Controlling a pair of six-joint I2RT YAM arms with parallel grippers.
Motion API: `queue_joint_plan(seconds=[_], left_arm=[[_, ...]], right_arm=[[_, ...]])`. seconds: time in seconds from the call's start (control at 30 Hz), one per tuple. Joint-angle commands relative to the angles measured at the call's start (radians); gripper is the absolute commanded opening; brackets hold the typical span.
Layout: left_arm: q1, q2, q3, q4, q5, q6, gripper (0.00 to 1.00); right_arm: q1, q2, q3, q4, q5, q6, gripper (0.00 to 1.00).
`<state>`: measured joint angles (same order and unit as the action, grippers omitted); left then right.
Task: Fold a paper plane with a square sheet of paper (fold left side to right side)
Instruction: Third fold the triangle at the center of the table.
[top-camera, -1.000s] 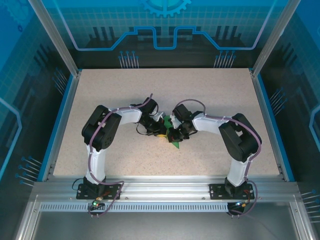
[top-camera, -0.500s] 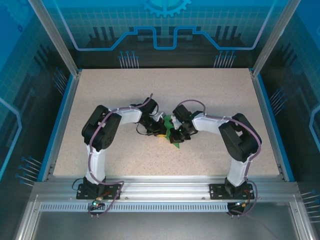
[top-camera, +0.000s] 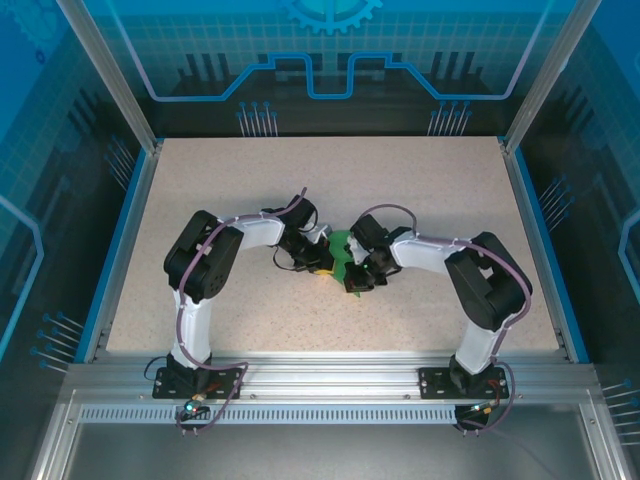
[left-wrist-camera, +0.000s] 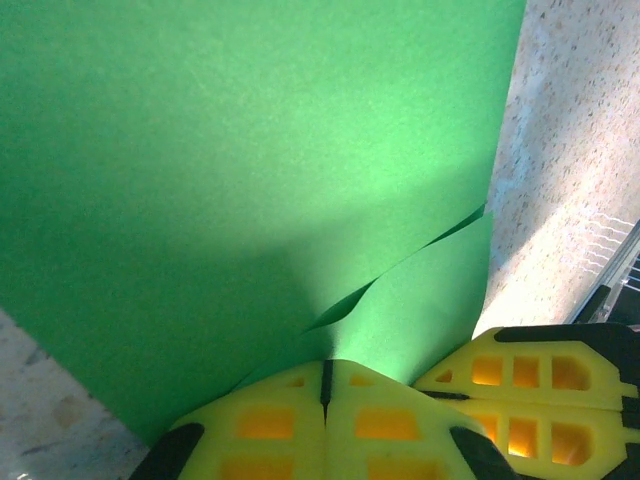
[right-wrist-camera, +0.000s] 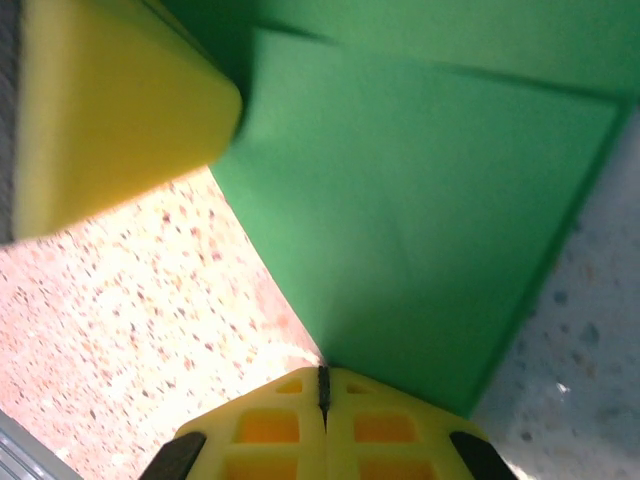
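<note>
Both arms reach in to mid-table (top-camera: 420, 190), wrists almost meeting over the square sheet of paper (top-camera: 343, 245)

- paper: lies at the table centre between the two wrists, mostly covered by them from the top view; a green patch shows on the far side and a narrow tip pokes out toward the near edge
- left gripper (left-wrist-camera: 325, 372): jaws fully together, only a thin seam between the yellow fingers. The green edge runs straight into that seam, so it's pinching the sheet. Left wrist view shows two layers, the upper one bowing up slightly and leaving a dark curved gap just ahead of the fingertips
- right gripper (right-wrist-camera: 322, 378): also closed tight, seam only. A corner of the sheet narrows right into the fingertips, which slide over it. The green surface ahead of it is flat with a faint crease, and bare speckled table lies on both sides
- the two grippers sit just beside each other: right fingers (left-wrist-camera: 530, 385) show at the lower right of the left wrist view, a left finger (right-wrist-camera: 110, 110) at the upper left of the right wrist view
- can't tell the overall folded shape, too much is hidden
</note>
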<state>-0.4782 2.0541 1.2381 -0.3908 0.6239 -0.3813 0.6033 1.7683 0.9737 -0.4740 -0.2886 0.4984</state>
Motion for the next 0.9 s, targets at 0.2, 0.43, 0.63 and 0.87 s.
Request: queue_joint_plan(seconds=[0.2,0.43,0.63,0.87], left_arm=[[-0.002,0.034,0.003,-0.104,-0.126,0.042,0.0],[-0.001,0.032,0.004,-0.105,-0.126,0.041,0.0],[-0.003,0.028,0.004,-0.097,-0.115,0.031,0.0],[-0.004,0.025,0.004,-0.093,-0.112,0.024,0.0]], right_arm=[[-0.03,-0.066,-0.087,-0.136,0.044,0.016,0.0],[-0.061,-0.103,-0.131,-0.142,0.039,0.006,0.0],[-0.055,-0.193,-0.103,-0.078,-0.062,-0.024,0.0],[-0.052,-0.114,-0.012,-0.015,-0.086,0.004,0.0]])
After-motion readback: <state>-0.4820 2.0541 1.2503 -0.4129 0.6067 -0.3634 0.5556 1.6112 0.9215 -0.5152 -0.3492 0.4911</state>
